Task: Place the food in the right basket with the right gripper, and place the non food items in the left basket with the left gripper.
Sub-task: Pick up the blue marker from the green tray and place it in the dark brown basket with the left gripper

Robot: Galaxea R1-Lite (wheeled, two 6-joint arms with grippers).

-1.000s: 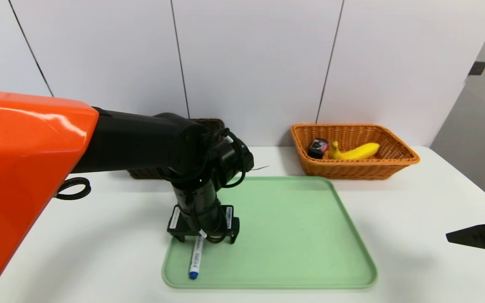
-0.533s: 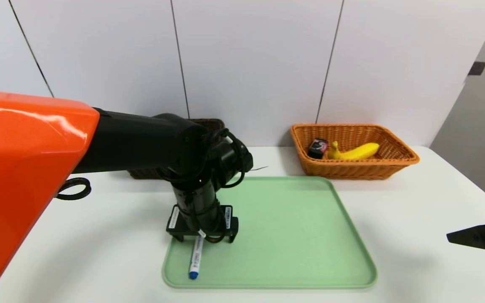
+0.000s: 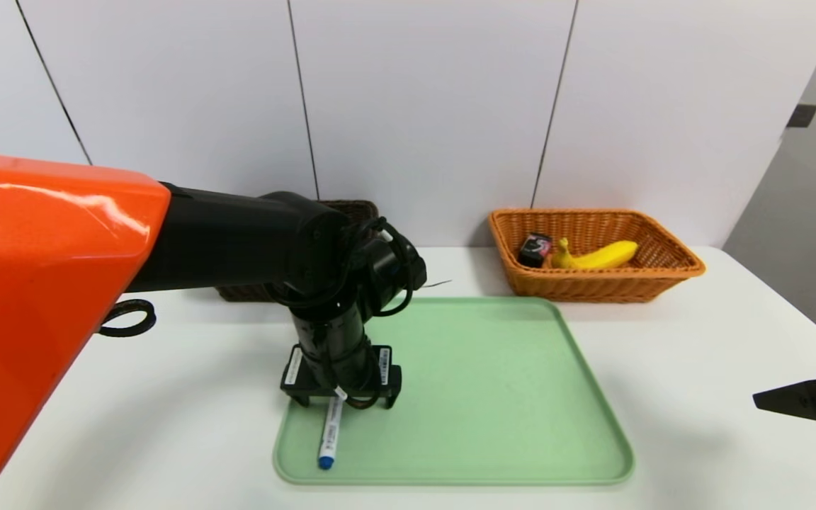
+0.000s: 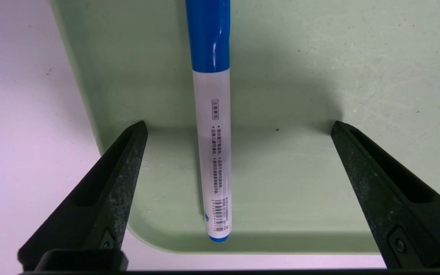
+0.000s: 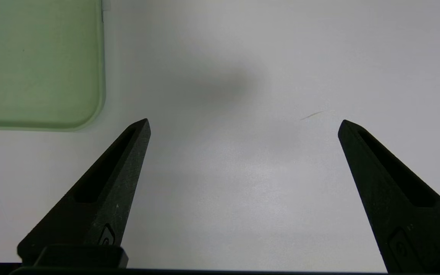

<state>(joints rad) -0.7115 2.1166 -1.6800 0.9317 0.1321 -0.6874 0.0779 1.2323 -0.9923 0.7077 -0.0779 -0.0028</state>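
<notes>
Marker: a white-barrelled marker (image 3: pixel 329 435) with a blue cap lies flat in the near left corner of the green tray (image 3: pixel 507 397), lengthwise toward the robot, close to the tray's left rim; printed text and a barcode run along the barrel in the left wrist view (image 4: pixel 214 152).
Left gripper: the left gripper (image 3: pixel 342 402) points steeply down over the marker's far end, jaws spread wide, one finger on each side of the barrel and neither touching it; it grips nothing. In the left wrist view the fingertips (image 4: pixel 138 131) stand low over the tray, level with the barrel's middle.
Tray: it sits on the white table (image 3: pixel 698 397), mid-scene, with only the marker on it.
Right basket: an orange wicker basket (image 3: pixel 663 280) stands beyond the tray's far right corner, holding a yellow banana (image 3: pixel 603 255) and a small dark packet (image 3: pixel 535 249) side by side.
Left basket: a dark brown basket (image 3: pixel 355 207) stands at the far left, mostly hidden behind the left arm.
Right gripper: the right gripper (image 3: pixel 790 399) hangs at the right edge above bare table, well apart from the tray, jaws wide and empty.
</notes>
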